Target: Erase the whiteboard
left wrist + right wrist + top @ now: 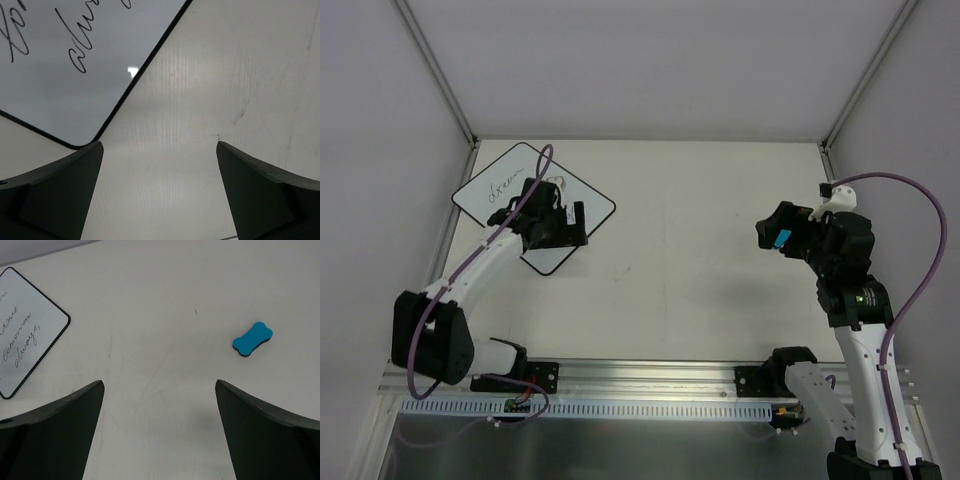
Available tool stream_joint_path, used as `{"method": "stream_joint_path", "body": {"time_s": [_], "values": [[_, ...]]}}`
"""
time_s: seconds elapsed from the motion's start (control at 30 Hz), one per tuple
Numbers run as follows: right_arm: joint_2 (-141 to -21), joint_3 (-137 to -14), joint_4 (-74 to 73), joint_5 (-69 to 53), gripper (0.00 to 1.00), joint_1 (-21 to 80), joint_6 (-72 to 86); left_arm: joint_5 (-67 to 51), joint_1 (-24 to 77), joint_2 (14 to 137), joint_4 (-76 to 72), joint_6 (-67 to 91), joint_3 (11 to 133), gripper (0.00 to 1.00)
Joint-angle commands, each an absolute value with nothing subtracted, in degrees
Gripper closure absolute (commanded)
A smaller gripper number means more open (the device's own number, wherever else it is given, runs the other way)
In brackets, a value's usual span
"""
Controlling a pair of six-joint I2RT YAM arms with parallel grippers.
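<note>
The whiteboard (488, 203) lies tilted at the table's far left, with black cursive writing on it. It also shows in the left wrist view (65, 65) and in the right wrist view (27, 335). My left gripper (558, 232) hovers over the board's near right part, open and empty. Between its fingertips (159, 143) is bare table beside a board corner. A blue bone-shaped eraser (252, 339) lies on the table at the right and shows in the top view (782, 239). My right gripper (775, 232) (159, 382) is open and empty above the table, apart from the eraser.
The white table (690, 250) is walled by grey panels at the back and both sides. A metal rail (650, 375) with the arm bases runs along the near edge. Purple cables (920, 200) loop from both wrists.
</note>
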State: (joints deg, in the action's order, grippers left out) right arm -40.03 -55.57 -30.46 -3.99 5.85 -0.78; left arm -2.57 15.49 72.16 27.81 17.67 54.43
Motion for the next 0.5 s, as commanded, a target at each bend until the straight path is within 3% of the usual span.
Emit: {"method": "stream_joint_path", "body": {"time_s": [0.0, 0.23, 0.47], "values": [[-40.6, -54.0, -29.0, -6.0, 0.01, 6.2, 2.2, -2.6, 16.5, 78.9, 25.8, 19.2, 60.9, 0.01], [-40.1, -51.3, -29.0, -9.2, 0.01, 6.1, 2.5, -0.9, 16.5, 94.5, 23.6, 18.7, 67.4, 0.09], [-38.8, -49.1, -29.0, -10.5, 0.01, 6.1, 3.9, -1.6, 17.2, 100.9, 23.0, 20.0, 68.7, 0.19]]}}
